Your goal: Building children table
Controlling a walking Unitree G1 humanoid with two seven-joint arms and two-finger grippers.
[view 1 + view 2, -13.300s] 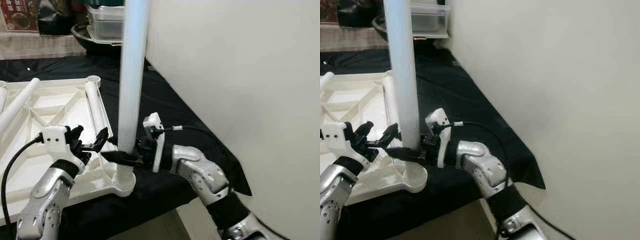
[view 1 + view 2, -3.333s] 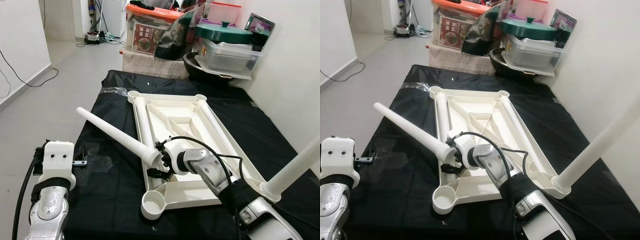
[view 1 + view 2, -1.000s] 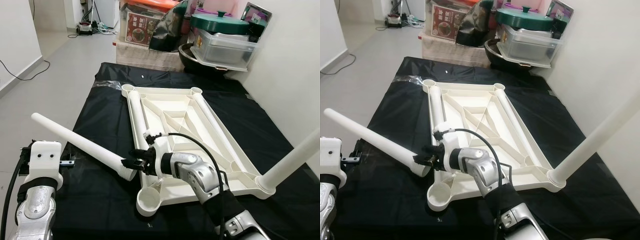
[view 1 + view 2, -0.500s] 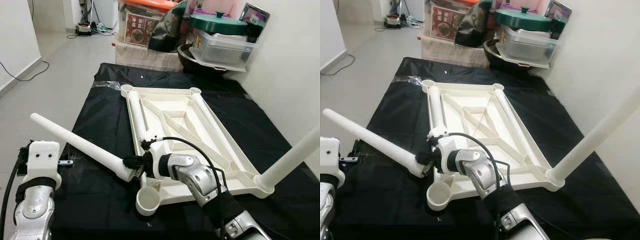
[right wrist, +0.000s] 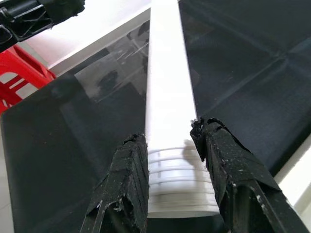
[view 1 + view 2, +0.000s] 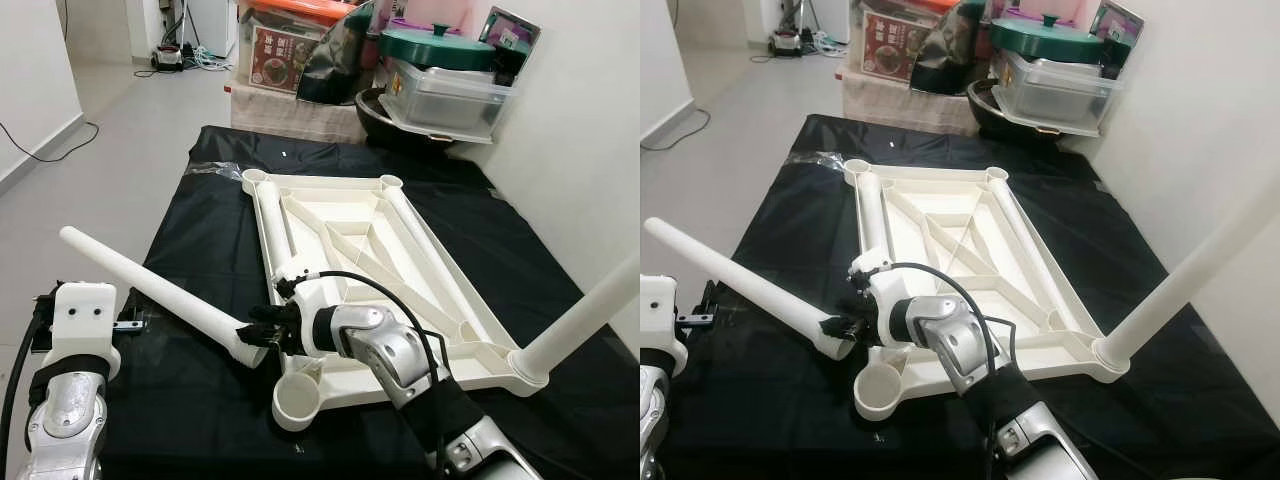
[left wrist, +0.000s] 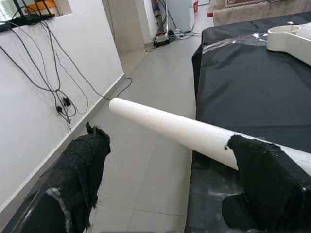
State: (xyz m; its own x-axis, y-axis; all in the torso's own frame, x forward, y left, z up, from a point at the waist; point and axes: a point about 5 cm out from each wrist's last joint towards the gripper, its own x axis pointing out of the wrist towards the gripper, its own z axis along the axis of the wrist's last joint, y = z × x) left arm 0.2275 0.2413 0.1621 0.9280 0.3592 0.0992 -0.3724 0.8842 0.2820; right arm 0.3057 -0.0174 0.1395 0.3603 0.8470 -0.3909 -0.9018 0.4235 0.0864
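The white table top (image 6: 350, 235) lies upside down on a black cloth. One white leg (image 6: 590, 315) stands in its near right corner socket. My right gripper (image 5: 170, 141) is shut on the threaded end of a second leg (image 6: 150, 285), which slants up and away to the left. That end hangs just left of the empty near left socket (image 6: 297, 400). My left gripper (image 7: 167, 138) is open, its black fingers (image 7: 85, 160) either side of the same leg's far part without touching it. The left arm (image 6: 75, 320) is low at the left.
Two more white legs lie inside the table top, one along its left side (image 6: 272, 225) and one along its right side (image 6: 420, 240). Boxes, a green-lidded pot (image 6: 445, 45) and bins stand behind the table. A white wall (image 6: 590, 120) runs close on the right. Bare floor (image 6: 110, 130) lies left.
The right gripper has kept its hold on the leg. The threaded end has shifted a little left and down, beside the empty corner socket. The left arm has moved away to the left.
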